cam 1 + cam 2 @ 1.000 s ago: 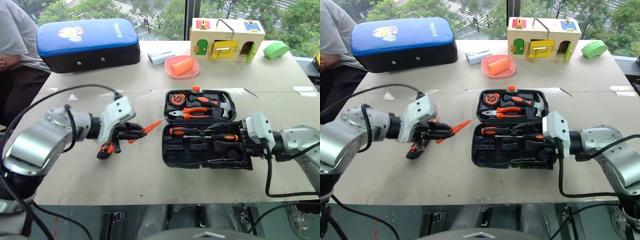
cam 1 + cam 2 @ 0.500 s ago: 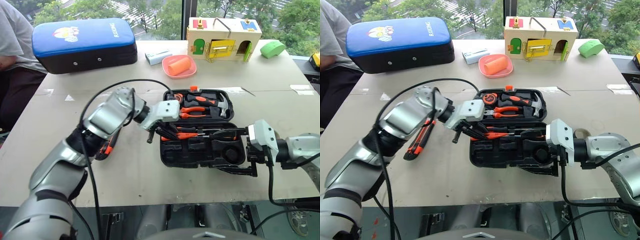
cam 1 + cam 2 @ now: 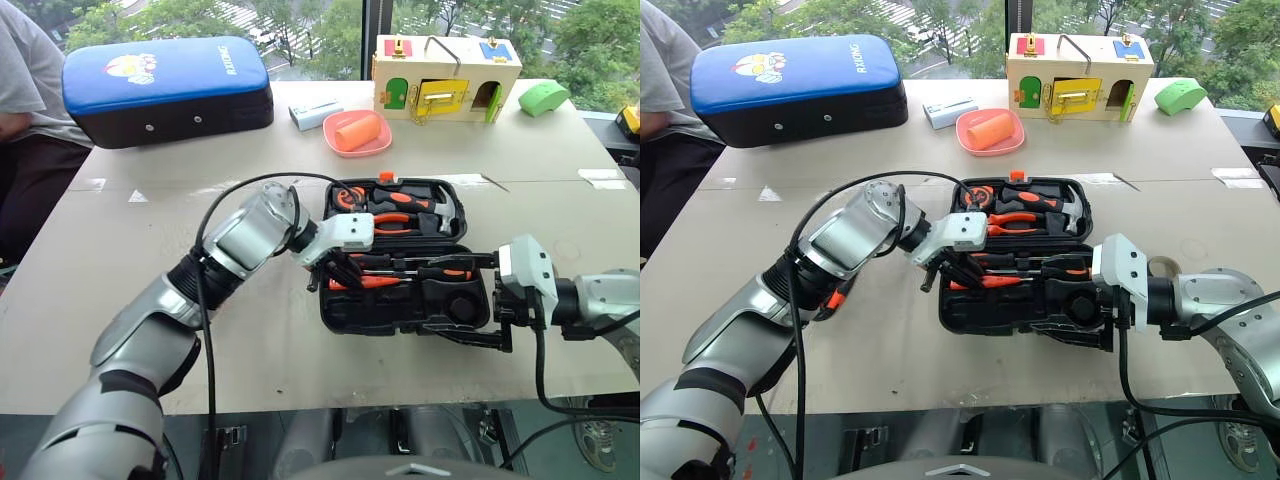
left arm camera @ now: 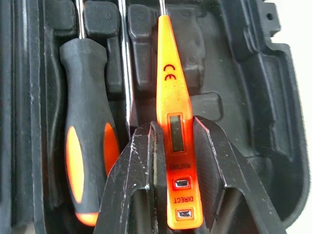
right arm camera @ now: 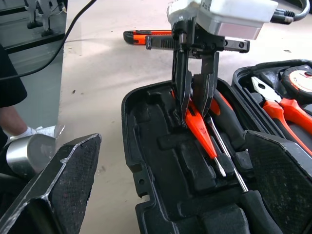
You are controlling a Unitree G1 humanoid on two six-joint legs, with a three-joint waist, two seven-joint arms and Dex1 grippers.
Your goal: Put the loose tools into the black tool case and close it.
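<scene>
Item: slim orange tester screwdriver (image 4: pixel 174 131). Held by my left gripper (image 4: pixel 178 146), fingers clamped on either side of its flat body near the butt end. In the left eye view it sits centre frame, tip pointing right, low over the near half of the black tool case (image 3: pixel 400 312).

Item: black tool case. Lies open, centre right of the frame. The lid half, further up the picture, carries pliers (image 3: pixel 392 219), a hammer (image 3: pixel 440 208) and a tape measure (image 3: pixel 350 196).

Item: black-and-orange-handled screwdriver (image 4: pixel 87 141). Already seated in its recess, just beside the tester.

Item: my right gripper (image 5: pixel 161 190). Fingers spread wide, holding nothing, at the right end of the case, roughly level with its rim.

Item: orange-and-black utility knife (image 5: pixel 146 35). Still on the table beyond the case, at the top of the right wrist view.

Handling note for the tester, my judgement: keep it parallel to the seated screwdriver, lower it until the body beds into its slot, and let go only once it rests there; tilted, I think it would ride up on the ridges. I would let go slowly so a finger does not drag it out.
</scene>
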